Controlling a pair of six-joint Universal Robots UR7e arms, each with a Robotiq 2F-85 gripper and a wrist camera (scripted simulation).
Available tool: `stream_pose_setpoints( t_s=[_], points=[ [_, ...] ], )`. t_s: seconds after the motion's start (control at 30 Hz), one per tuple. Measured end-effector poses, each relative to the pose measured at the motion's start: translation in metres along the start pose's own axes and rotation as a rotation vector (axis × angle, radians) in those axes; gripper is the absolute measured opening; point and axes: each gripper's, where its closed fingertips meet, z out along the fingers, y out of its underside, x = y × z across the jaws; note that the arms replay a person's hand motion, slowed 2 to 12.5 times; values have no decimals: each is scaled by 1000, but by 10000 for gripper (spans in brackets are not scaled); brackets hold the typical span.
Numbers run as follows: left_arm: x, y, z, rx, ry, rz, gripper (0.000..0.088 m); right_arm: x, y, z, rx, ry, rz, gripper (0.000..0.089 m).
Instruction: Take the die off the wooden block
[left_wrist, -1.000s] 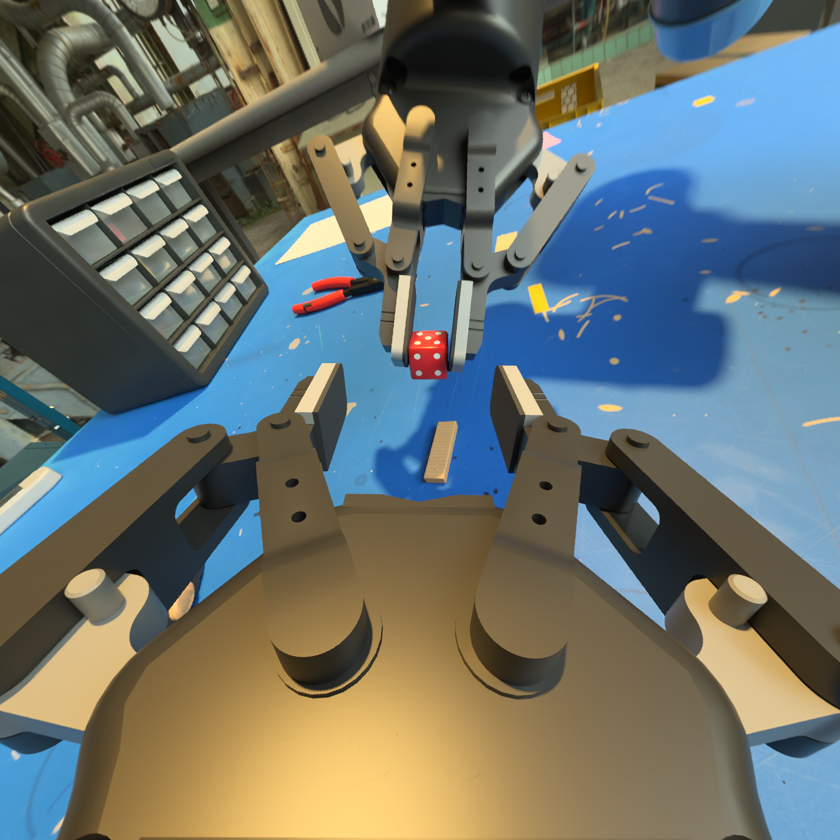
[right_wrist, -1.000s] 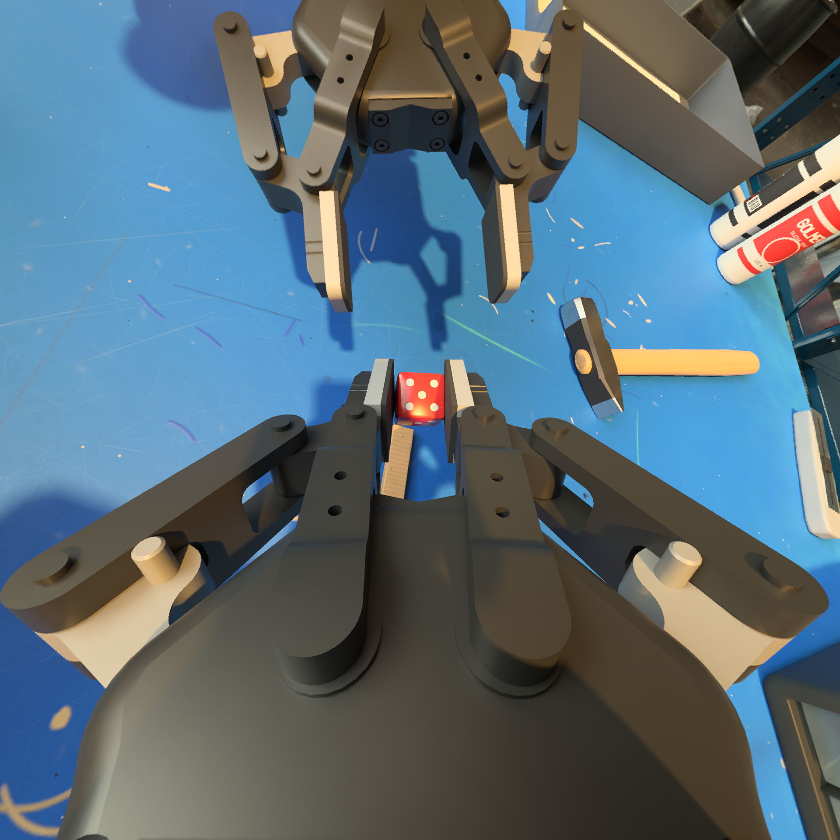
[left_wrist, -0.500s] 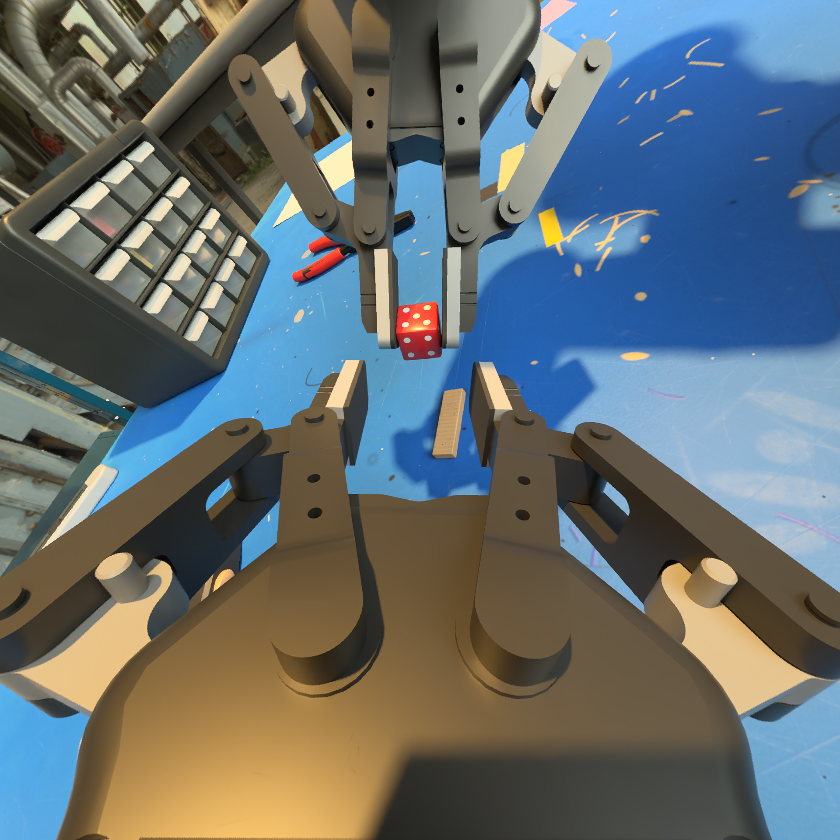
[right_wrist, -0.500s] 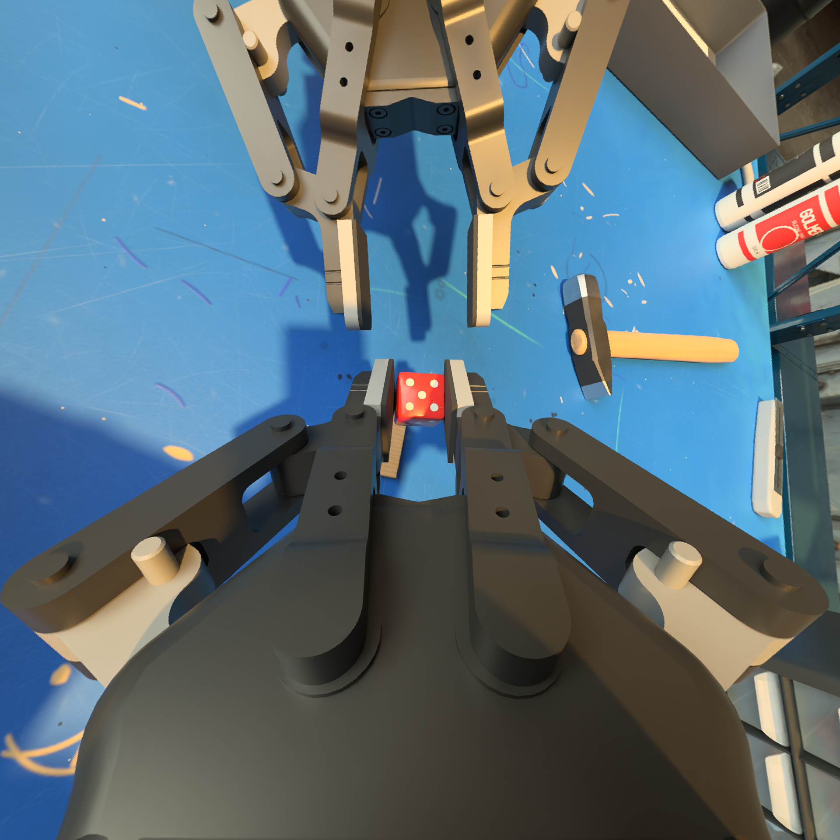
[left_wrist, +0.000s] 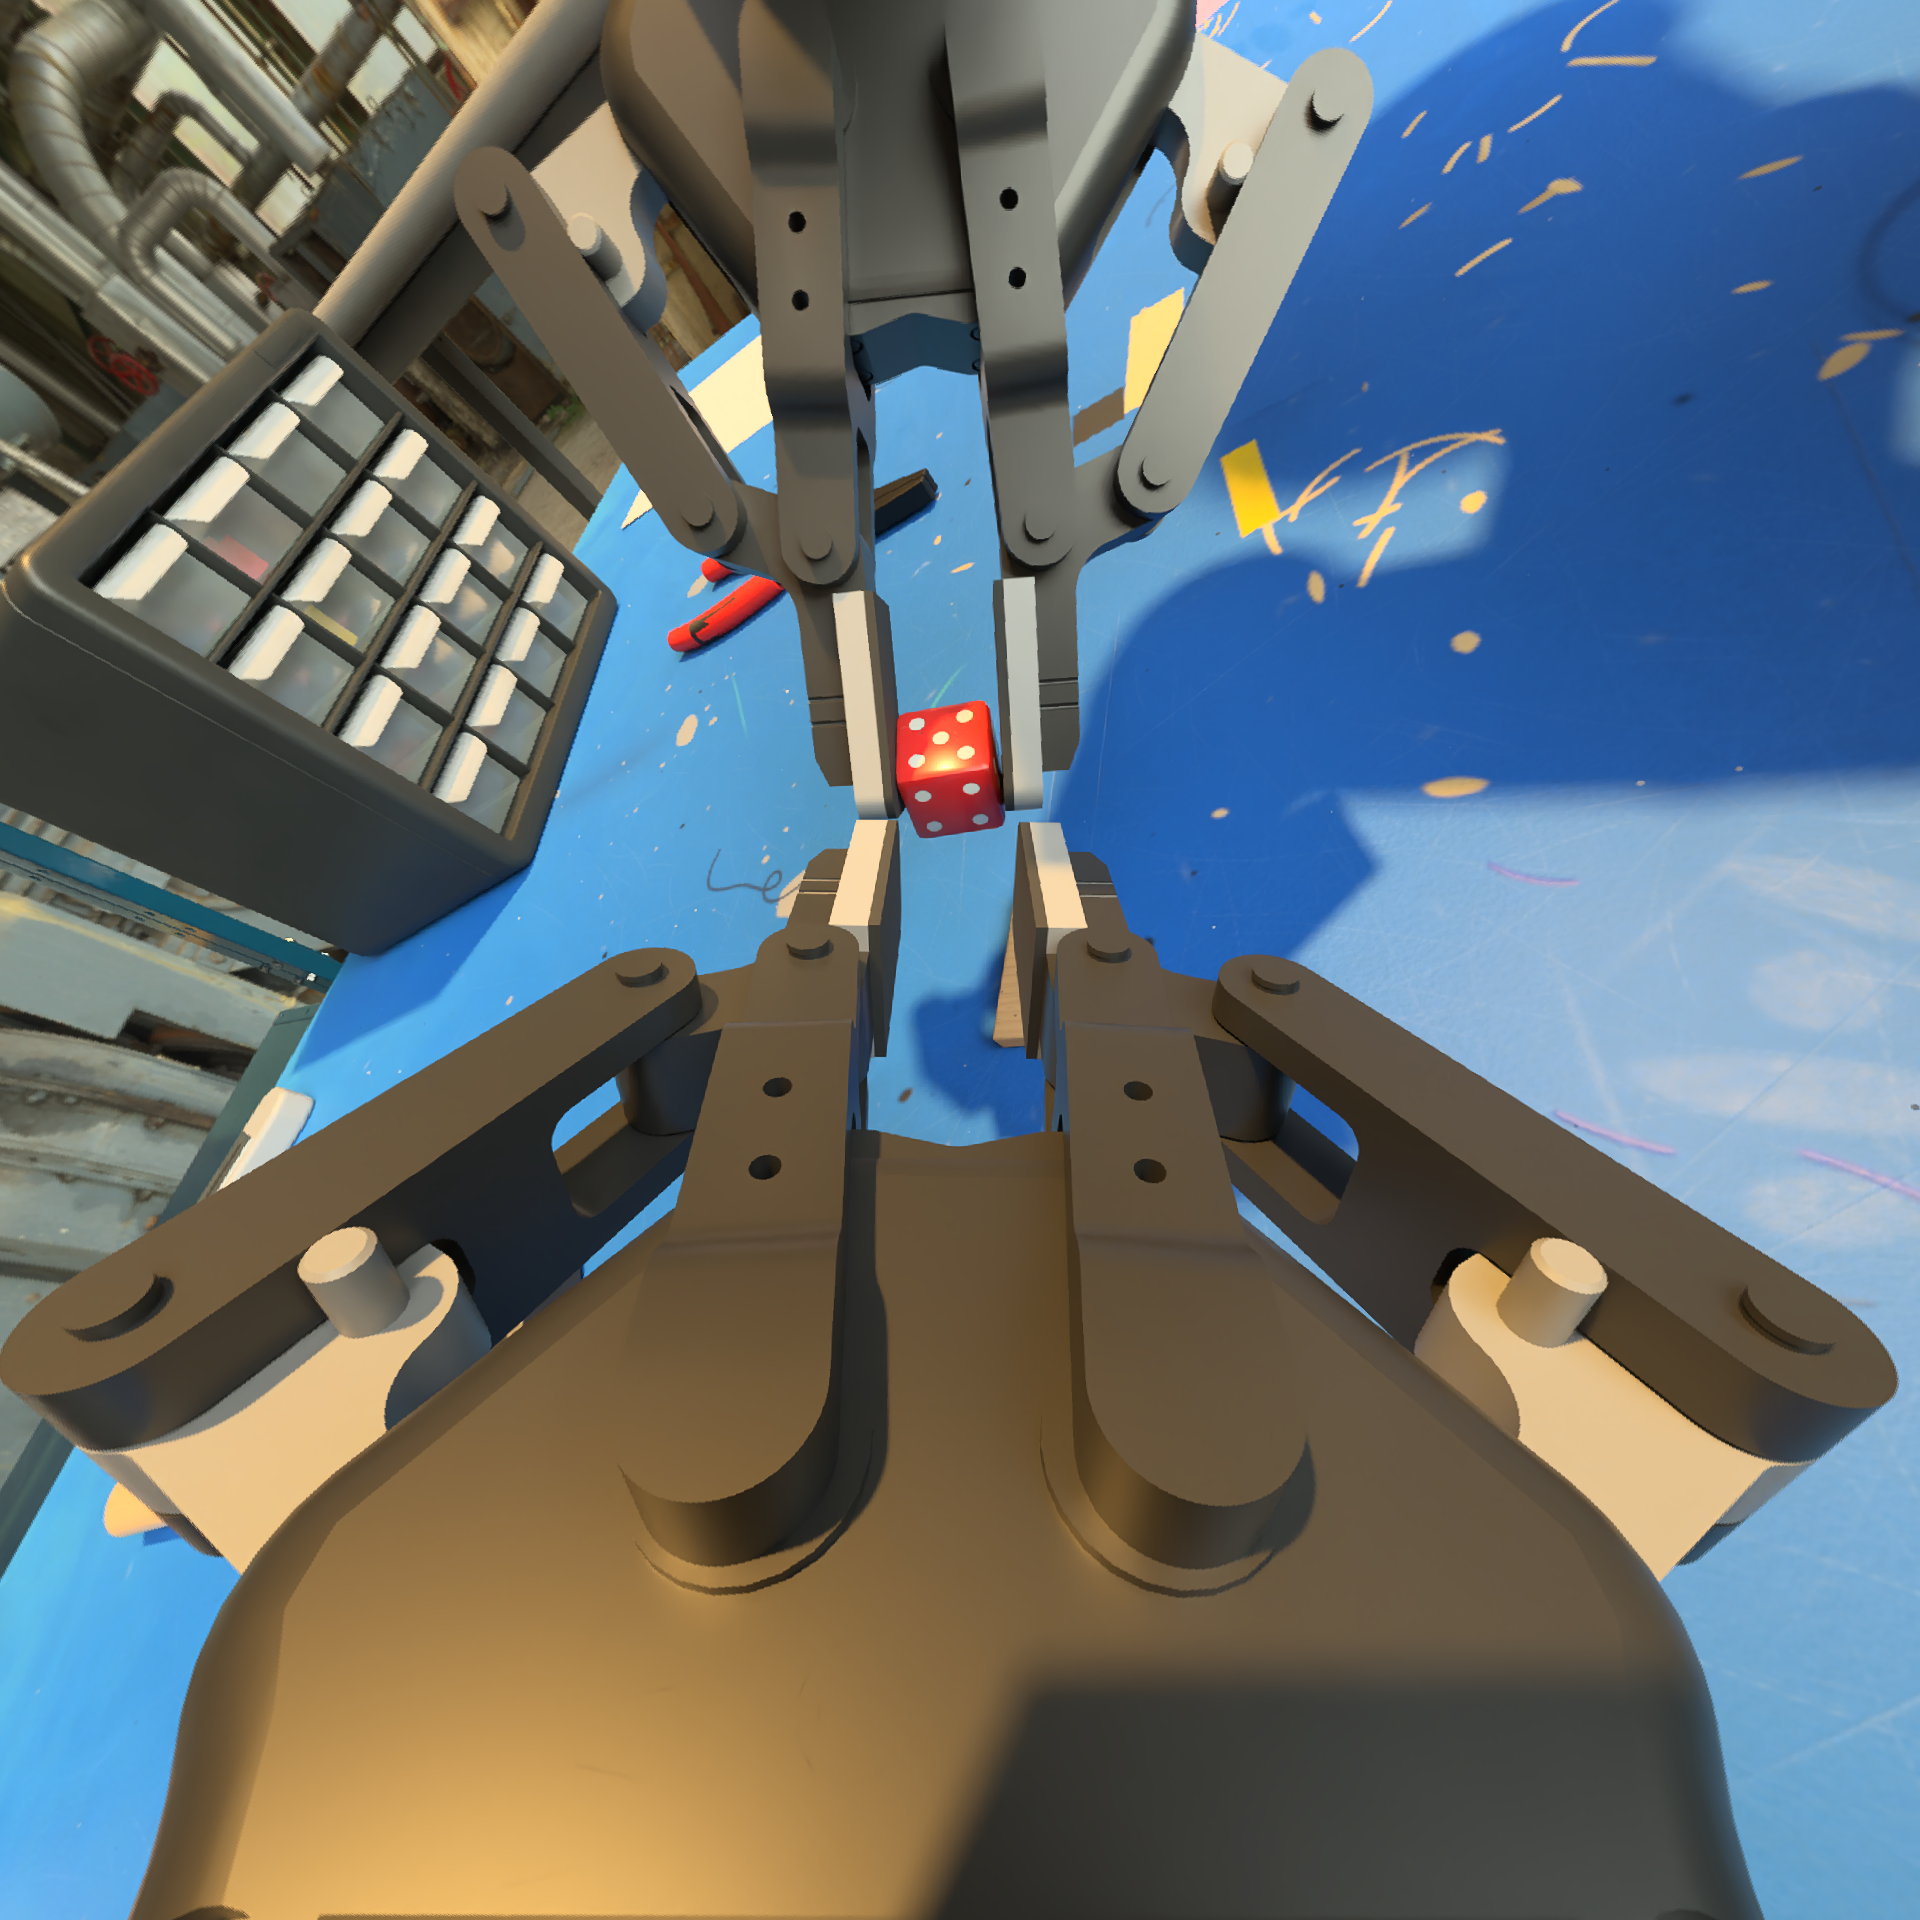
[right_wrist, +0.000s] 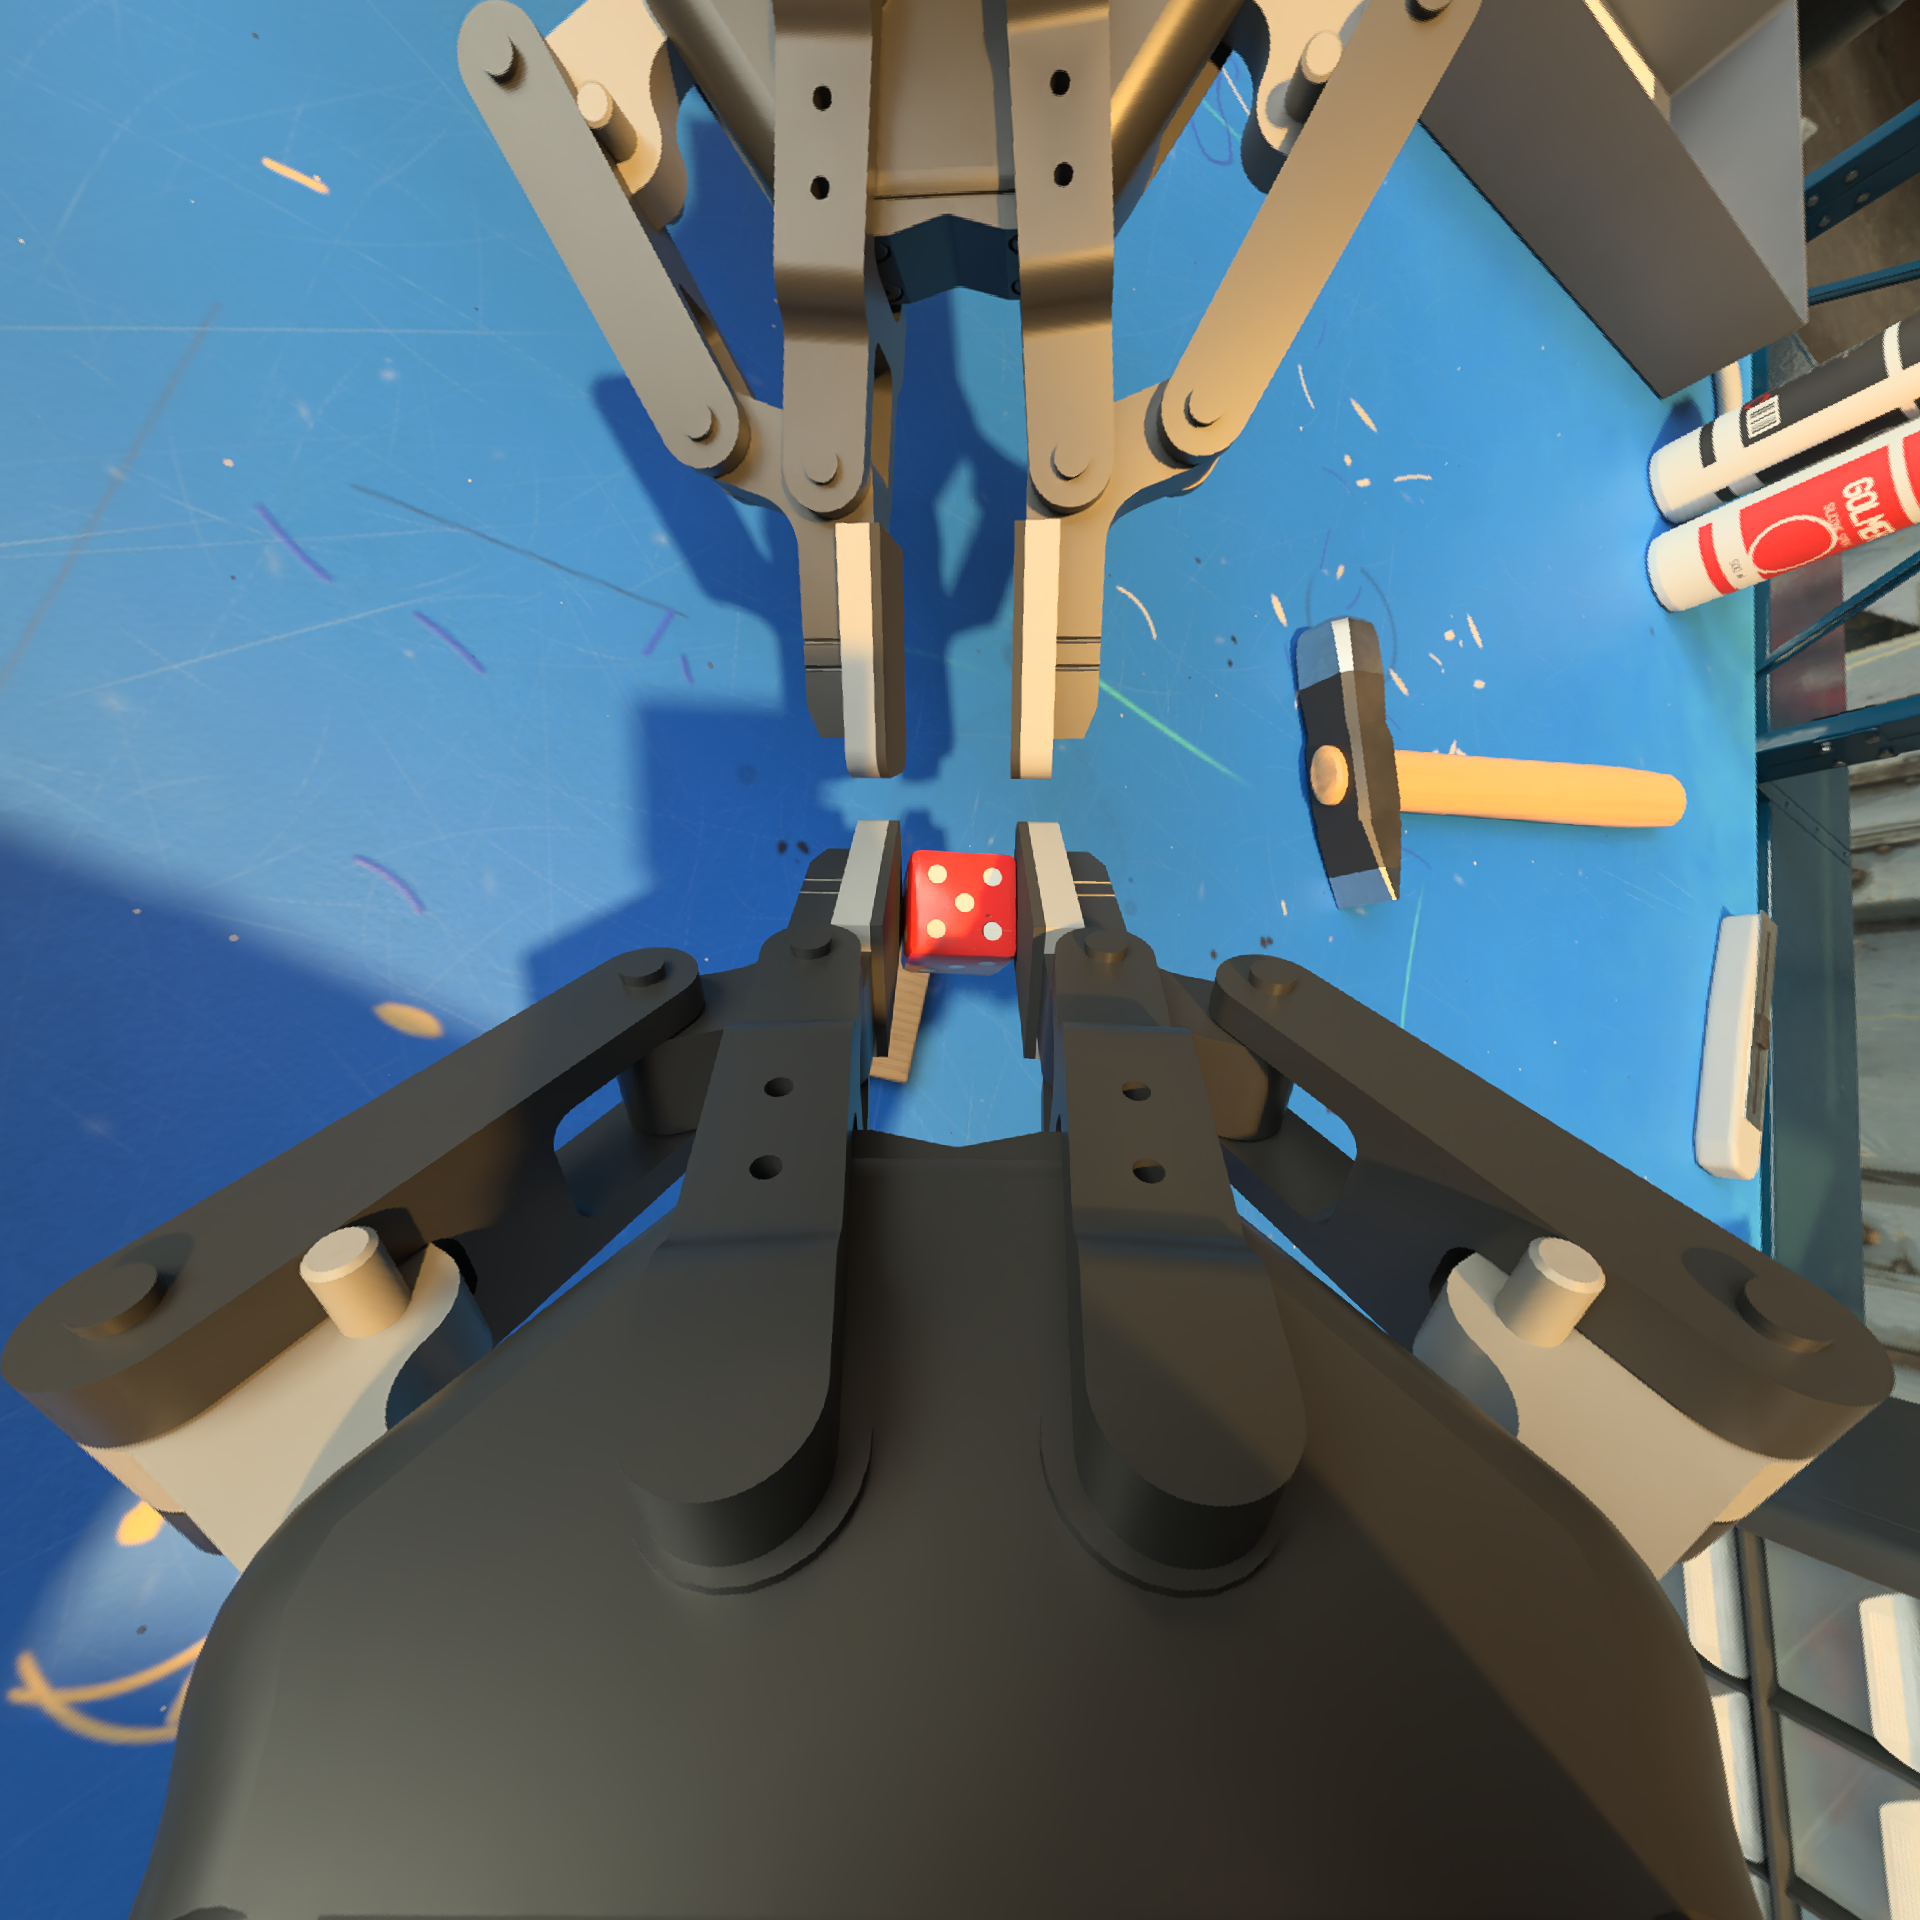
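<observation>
1. My right claw (right_wrist: 956, 868) is clamped on the red die (right_wrist: 958, 906), one pad against each side.
2. The die hangs in the air, clear of the wooden block (right_wrist: 902, 1029), which lies flat on the blue counter (right_wrist: 416, 416) below my fingers.
3. My left claw (left_wrist: 954, 871) faces the die tip to tip, its fingers narrowly apart and empty.
4. I judge the lift done; setting the die down away from the block remains.
</observation>
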Motion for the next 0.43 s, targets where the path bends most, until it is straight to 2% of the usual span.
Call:
stream_pose_setpoints(
  t_s=[0.43],
  points=[
    [-2,7,3,-47,-25,16,201,1,1,0,-9,3,1,195]
  ],
)
